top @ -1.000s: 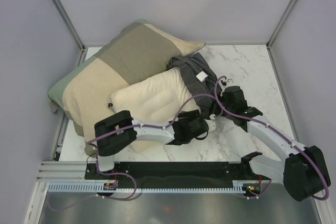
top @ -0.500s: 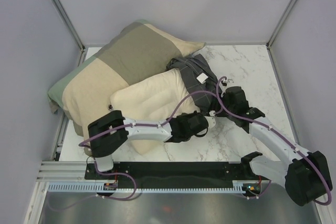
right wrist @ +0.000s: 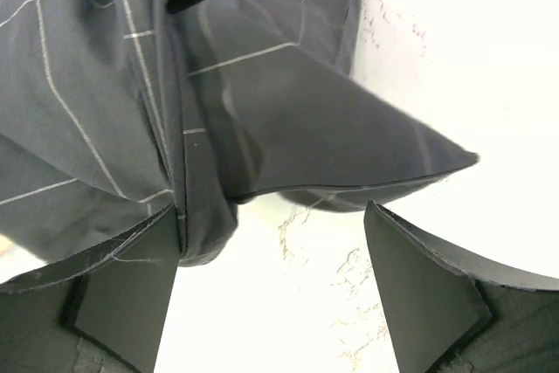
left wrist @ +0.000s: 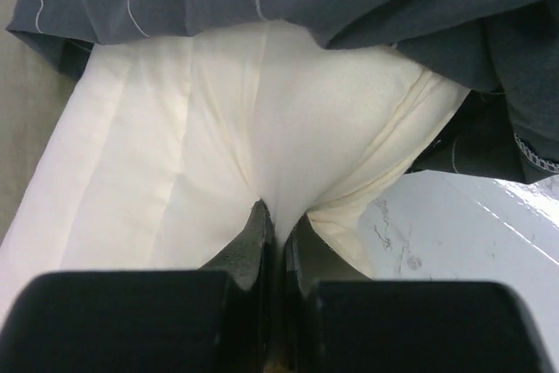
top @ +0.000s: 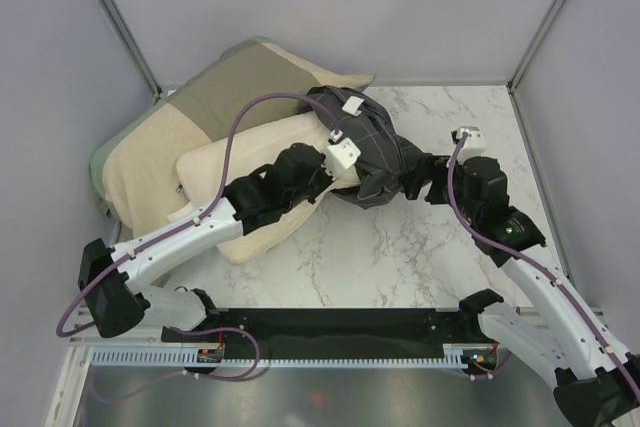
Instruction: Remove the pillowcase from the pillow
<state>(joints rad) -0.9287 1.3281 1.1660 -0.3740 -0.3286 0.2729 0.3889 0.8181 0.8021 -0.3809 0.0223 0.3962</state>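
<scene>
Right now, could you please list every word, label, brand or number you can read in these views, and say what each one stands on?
No text is readable.
The small white tag on the dark charcoal grid-check fabric pillowcase: too small to tell whether it bears print.
The plain cream quilted pillow: no lettering visible.

Free space is basically the white marble tabletop point(top: 400, 252) in front of and to the right of the bunched dark charcoal grid-check pillowcase point(top: 378, 152) (all bare stone there). Left of it, the cream quilted pillow point(top: 215, 169) and the big olive-and-tan patchwork pillow point(top: 225, 97) block the way, with the left arm point(top: 200, 229) lying across. The right gripper point(top: 418, 182) sits spread wide at its right edge.
</scene>
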